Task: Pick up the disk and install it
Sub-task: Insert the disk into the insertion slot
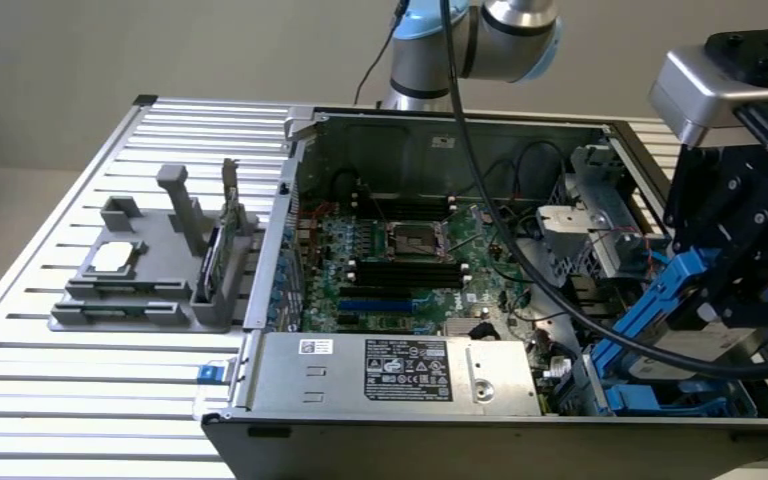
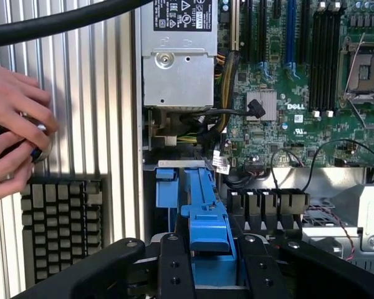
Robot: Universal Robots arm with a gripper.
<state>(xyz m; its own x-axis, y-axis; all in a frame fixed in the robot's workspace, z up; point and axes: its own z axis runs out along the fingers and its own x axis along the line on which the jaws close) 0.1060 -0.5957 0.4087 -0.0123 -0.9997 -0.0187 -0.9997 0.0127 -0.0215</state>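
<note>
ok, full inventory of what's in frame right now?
table: one, silver, slatted, under everything
computer case: one, grey, open, on the table
motherboard: one, green, inside the case
power supply: one, silver with white label, at the case's near edge
fixture: one, grey, on the table at the exterior view's left
chip: one, small silver square, in the fixture
keyboard: one, dark, on the table beside the case
disk: one, blue-framed, over the case's drive corner
hands: two, a person's, over the table by the keyboard
robot arm: one, grey and light blue, behind the case
end effector: one, black, closed on the disk
</note>
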